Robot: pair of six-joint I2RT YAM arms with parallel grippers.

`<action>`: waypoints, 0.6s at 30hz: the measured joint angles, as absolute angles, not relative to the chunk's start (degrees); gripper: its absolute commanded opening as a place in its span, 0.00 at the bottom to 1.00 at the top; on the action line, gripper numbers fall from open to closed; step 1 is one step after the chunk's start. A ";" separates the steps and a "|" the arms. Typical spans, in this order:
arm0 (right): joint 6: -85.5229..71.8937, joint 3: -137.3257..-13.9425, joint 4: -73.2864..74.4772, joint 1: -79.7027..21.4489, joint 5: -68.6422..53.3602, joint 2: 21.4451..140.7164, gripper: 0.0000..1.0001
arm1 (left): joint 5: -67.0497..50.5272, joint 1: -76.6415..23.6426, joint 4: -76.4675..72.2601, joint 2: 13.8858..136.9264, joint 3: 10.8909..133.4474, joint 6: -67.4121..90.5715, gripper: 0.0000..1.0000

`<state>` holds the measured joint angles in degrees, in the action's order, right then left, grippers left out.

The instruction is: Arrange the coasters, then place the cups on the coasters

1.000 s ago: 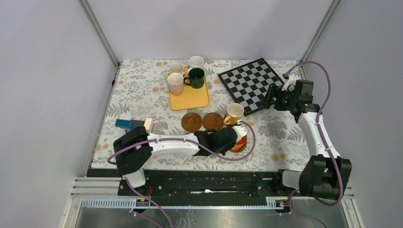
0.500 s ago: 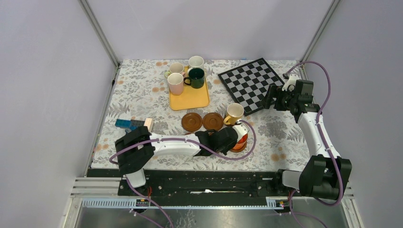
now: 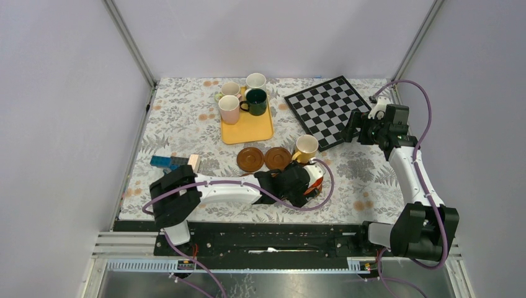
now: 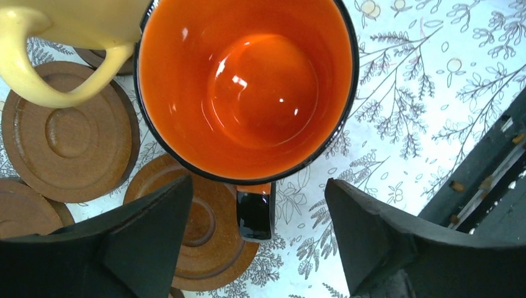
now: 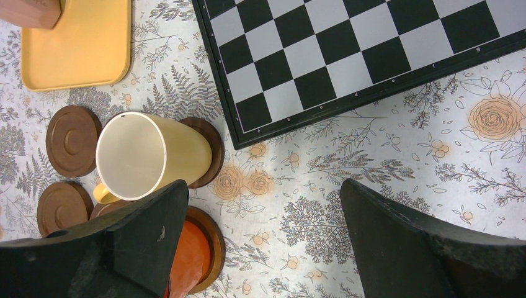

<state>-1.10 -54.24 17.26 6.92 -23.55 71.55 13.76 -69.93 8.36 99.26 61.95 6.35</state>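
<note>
Left gripper released; orange cup stands on its coaster.
A second ago the claw was clamped on this cup. Its jaws now stand wide, one on either side and clear of it, with the handle between them. Close beyond, the yellow cup sits on a darker coaster. Two bare coasters lie to its left. Farther off, the yellow tray carries the pink cup and dark green cup. The chessboard lies at far right. The left arm lies low, stretched along the near edge. The right arm is raised beside the chessboard, and the right gripper is spread wide, holding nothing.
</note>
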 measured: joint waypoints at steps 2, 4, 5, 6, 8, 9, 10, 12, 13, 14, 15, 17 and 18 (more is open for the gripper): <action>-1.10 -54.24 17.26 6.92 -23.55 71.55 1.00 | 13.13 -69.93 9.65 98.91 61.95 5.85 0.99; -1.10 -54.24 17.26 6.92 -23.53 71.55 1.00 | 12.14 -69.91 11.29 98.17 61.95 5.58 0.99; -1.10 -54.24 17.26 6.92 -23.55 71.55 1.00 | 11.55 -69.91 12.23 97.51 61.95 5.45 0.99; -1.10 -54.24 17.26 6.92 -23.55 71.55 1.00 | 11.00 -69.91 13.10 96.86 61.98 5.28 0.99; -0.43 -54.24 17.26 6.92 -23.59 71.55 1.00 | 9.30 -69.76 16.05 95.15 62.54 4.29 0.99; -0.10 -54.24 17.26 6.92 -23.62 71.55 1.00 | 8.12 -69.67 18.15 94.21 63.40 3.64 0.99; 0.27 -54.24 17.26 6.92 -23.66 71.55 1.00 | 7.25 -69.67 19.55 93.54 64.16 2.85 0.99; 0.84 -54.24 17.28 6.92 -23.70 71.55 1.00 | 5.08 -69.56 23.07 91.31 66.65 0.19 0.99; 1.19 -54.24 17.28 6.92 -23.79 71.55 1.00 | 4.45 -69.52 24.14 90.21 67.68 -0.84 0.99; 1.45 -54.24 17.28 6.92 -23.99 71.55 1.00 | 3.92 -69.38 25.23 88.99 68.77 -2.17 0.99; 1.69 -54.24 17.28 6.92 -24.21 71.53 1.00 | 3.33 -69.23 26.22 87.92 69.82 -3.38 0.99; 2.13 -54.24 17.28 6.92 -24.75 71.50 1.00 | 2.09 -68.45 28.08 85.93 72.31 -5.45 0.99; 2.33 -54.24 17.28 6.92 -24.86 71.48 0.99 | 1.06 -67.42 29.08 85.23 73.82 -6.33 0.99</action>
<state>2.33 -54.24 17.28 6.92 -24.86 71.48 1.06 -67.42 29.08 85.23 73.82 -6.33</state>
